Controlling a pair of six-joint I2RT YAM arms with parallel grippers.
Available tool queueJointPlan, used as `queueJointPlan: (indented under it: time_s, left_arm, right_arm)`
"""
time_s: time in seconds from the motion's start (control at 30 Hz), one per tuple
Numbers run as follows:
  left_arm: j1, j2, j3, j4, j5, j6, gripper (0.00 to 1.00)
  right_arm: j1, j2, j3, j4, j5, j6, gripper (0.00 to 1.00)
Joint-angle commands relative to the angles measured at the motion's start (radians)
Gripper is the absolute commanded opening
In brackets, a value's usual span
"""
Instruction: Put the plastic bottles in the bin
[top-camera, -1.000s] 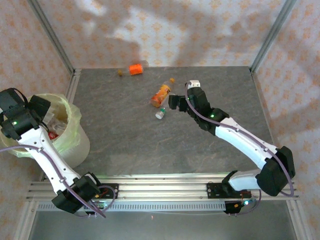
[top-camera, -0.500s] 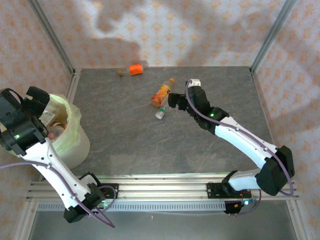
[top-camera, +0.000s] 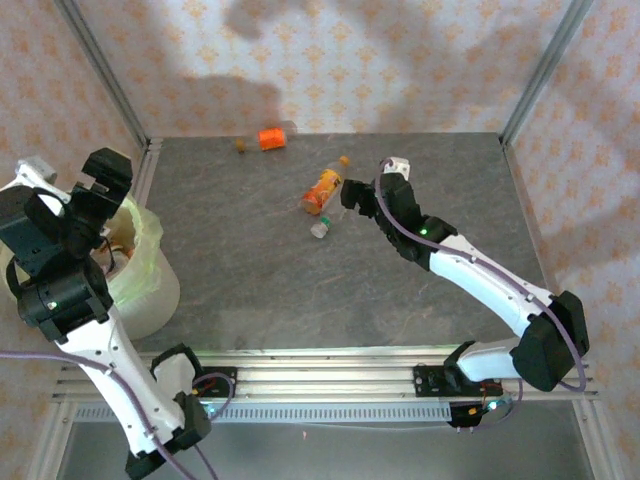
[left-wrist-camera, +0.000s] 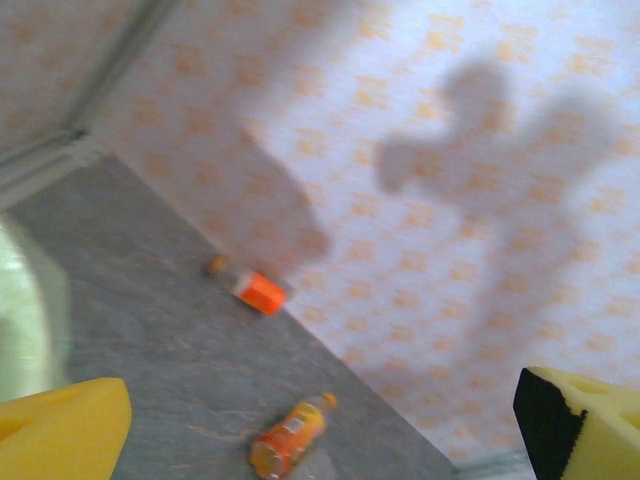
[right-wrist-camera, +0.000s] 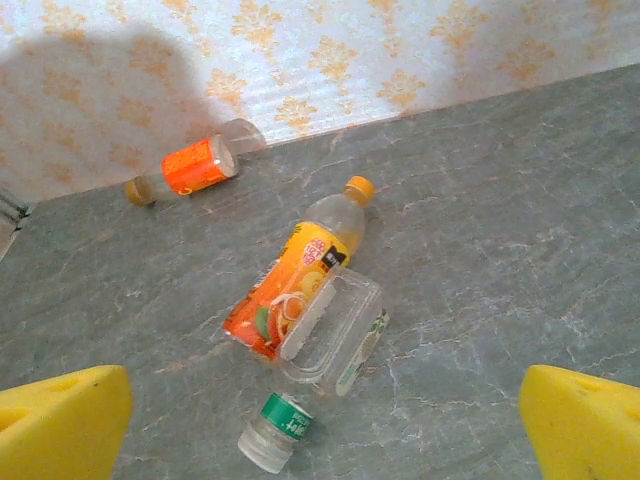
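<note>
Orange bottle (top-camera: 322, 190) touches clear bottle (top-camera: 321, 227) mid-desk (top-camera: 260, 275) — at the gaping right hand's (top-camera: 350, 193) 9 o'clock; third bottle (top-camera: 268, 138) at 10. Bin (top-camera: 150, 285) at 8 — left hand (top-camera: 72, 178) gaping beside it.

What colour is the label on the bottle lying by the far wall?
Orange. The bottle and its label show best in the right wrist view.

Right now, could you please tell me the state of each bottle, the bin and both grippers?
Left gripper: open, empty.
Right gripper: open, empty, above the two middle bottles.
Orange-label bottle: lying on its side by the far wall.
Juice bottle: lying on its side mid-table, orange cap on.
Clear bottle: lying on its side, touching the juice bottle.
Bin: upright, lined with a bag.
</note>
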Motion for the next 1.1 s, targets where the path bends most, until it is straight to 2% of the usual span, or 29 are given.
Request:
queueJointPlan:
  time_s: [0.0, 0.17, 0.4, 0.5, 0.63, 0.73, 0.8, 0.97, 1.07]
  left_arm:
    - [-0.110, 0.006, -0.025, 0.115, -0.019, -0.046, 0.99]
    - [-0.338, 0.051, -0.038, 0.167, -0.145, -0.029, 0.99]
    - [-0.748, 0.215, 0.020, 0.169, -0.393, 0.068, 0.99]
    - [-0.863, 0.304, 0.057, 0.146, -0.490, 0.075, 1.00]
    - [-0.955, 0.363, 0.007, 0.189, -0.553, 0.073, 1.00]
    - [-0.981, 0.415, -0.034, 0.237, -0.544, 0.040, 1.00]
    - [-0.996, 0.453, -0.017, 0.204, -0.562, 0.033, 1.00]
    - [-1.049, 0.482, -0.061, 0.181, -0.682, -0.009, 1.00]
    - [-1.048, 0.473, -0.108, 0.156, -0.722, -0.025, 1.00]
  right_arm:
    - [-0.015, -0.028, -0.017, 0.034, 0.046, 0.055, 0.99]
    - [-0.042, -0.035, -0.027, 0.024, 0.035, 0.087, 0.99]
    - [-0.090, -0.031, -0.044, 0.018, -0.015, 0.120, 0.99]
    - [-0.105, -0.023, -0.052, 0.024, -0.039, 0.121, 0.99]
    - [-0.131, 0.008, -0.047, 0.004, -0.088, 0.107, 0.99]
    - [-0.151, 0.076, -0.007, -0.046, -0.161, 0.090, 0.99]
    - [-0.155, 0.127, 0.011, -0.044, -0.203, 0.078, 0.99]
    - [-0.155, 0.309, 0.115, -0.046, -0.301, 0.088, 1.00]
    - [-0.153, 0.443, 0.254, -0.132, -0.362, 0.068, 1.00]
